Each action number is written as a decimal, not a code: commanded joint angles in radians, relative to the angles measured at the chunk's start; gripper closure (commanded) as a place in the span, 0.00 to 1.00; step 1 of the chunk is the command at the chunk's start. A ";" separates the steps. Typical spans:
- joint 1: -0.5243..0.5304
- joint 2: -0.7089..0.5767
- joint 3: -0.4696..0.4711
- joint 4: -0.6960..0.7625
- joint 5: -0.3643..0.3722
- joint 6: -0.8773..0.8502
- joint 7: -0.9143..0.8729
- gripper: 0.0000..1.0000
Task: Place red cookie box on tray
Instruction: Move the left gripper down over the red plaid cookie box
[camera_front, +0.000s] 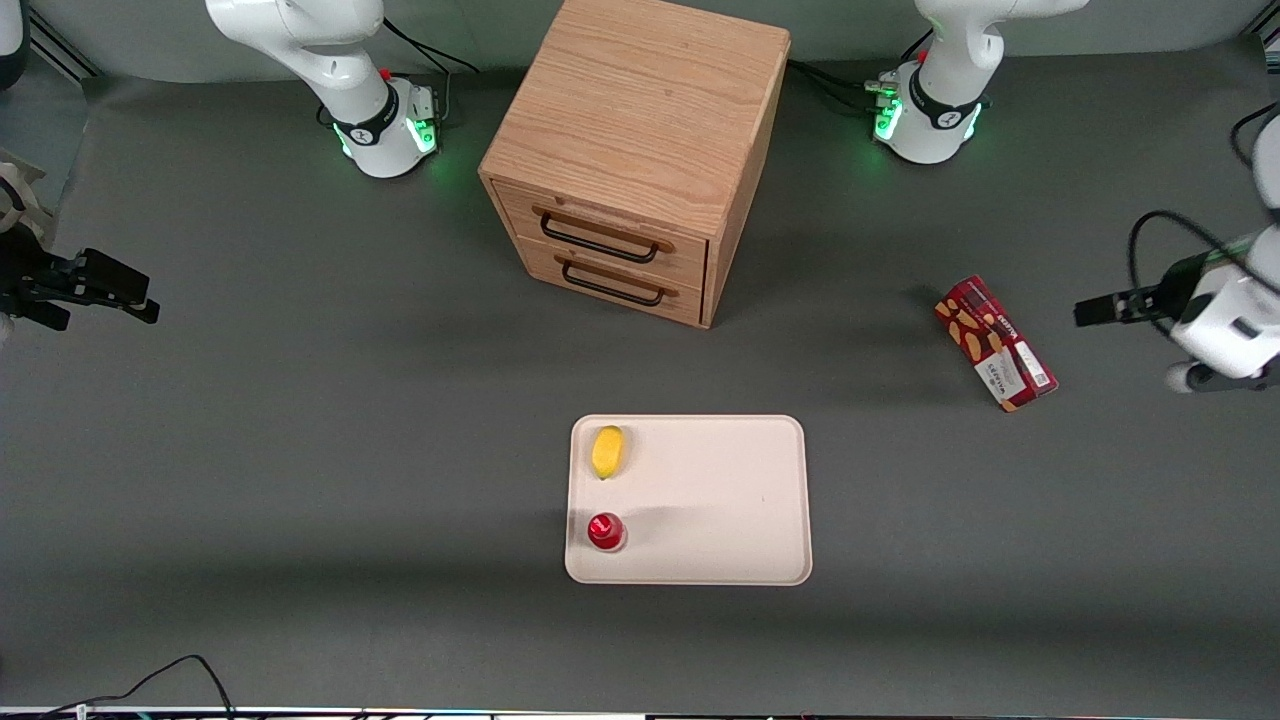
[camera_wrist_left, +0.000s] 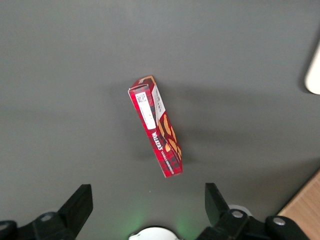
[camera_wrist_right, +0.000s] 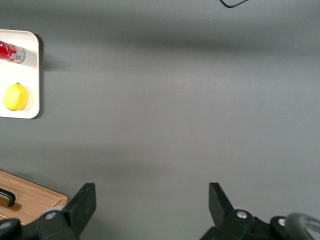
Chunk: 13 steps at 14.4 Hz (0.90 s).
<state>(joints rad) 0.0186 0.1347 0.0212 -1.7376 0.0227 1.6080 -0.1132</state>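
Well clear of the tool: tray (camera_front: 700, 560) with spare room. Nearer, just short of the tool (camera_front: 1095, 308), red cookie box (camera_front: 994, 343) standing on its long narrow side. Tool wide open, empty. Likely light, stiff cardboard, crushable; best pinched across the slim width, mid-length.

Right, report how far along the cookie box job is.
Nothing looks done yet. The red cookie box lies on the table toward the working arm's end, apart from the tray, which holds only a lemon and a small red object. In hand: the left arm's tool hangs open above the box, not touching it. Left: grasp, carry, set down on the tray.
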 joint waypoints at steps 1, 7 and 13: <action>0.000 -0.073 0.003 -0.239 -0.006 0.201 -0.065 0.00; -0.002 -0.081 0.031 -0.562 -0.007 0.663 -0.152 0.00; 0.000 0.011 0.031 -0.646 -0.012 0.904 -0.154 0.00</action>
<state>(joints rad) 0.0192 0.1199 0.0523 -2.3645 0.0167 2.4432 -0.2523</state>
